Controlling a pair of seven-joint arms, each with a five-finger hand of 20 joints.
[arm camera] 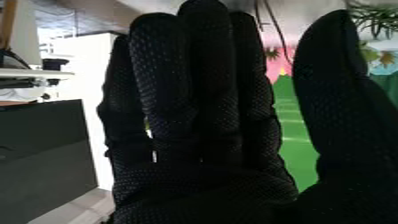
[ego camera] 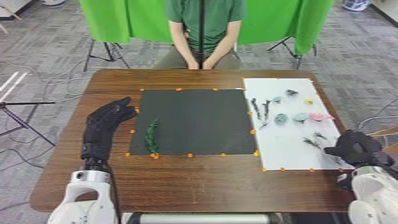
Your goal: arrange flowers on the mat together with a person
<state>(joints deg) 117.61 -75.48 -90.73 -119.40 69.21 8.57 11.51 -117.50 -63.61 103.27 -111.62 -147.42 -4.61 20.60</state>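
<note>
In the head view, my left hand [ego camera: 112, 116] is over the table left of the dark mat [ego camera: 200, 120], its fingers relaxed. My right hand [ego camera: 357, 146] is by the white sheet's lower right edge. One green leafy sprig [ego camera: 152, 136] lies upright along the mat's left side. On the white sheet [ego camera: 282, 137] lie dark stems [ego camera: 266, 109], blue-green blooms [ego camera: 281, 119], a pink flower [ego camera: 320, 116], a small yellow one [ego camera: 309, 101] and thin sprigs [ego camera: 312, 142]. In the right wrist view, my right hand [arm camera: 209, 185] has straight fingers, the thumb apart, and holds nothing.
Small orange markers [ego camera: 189, 155] line the mat and the sheet. The brown table [ego camera: 204, 182] extends around both. Across it a person sits with both hands [ego camera: 201, 65] together near the far edge, away from the flowers.
</note>
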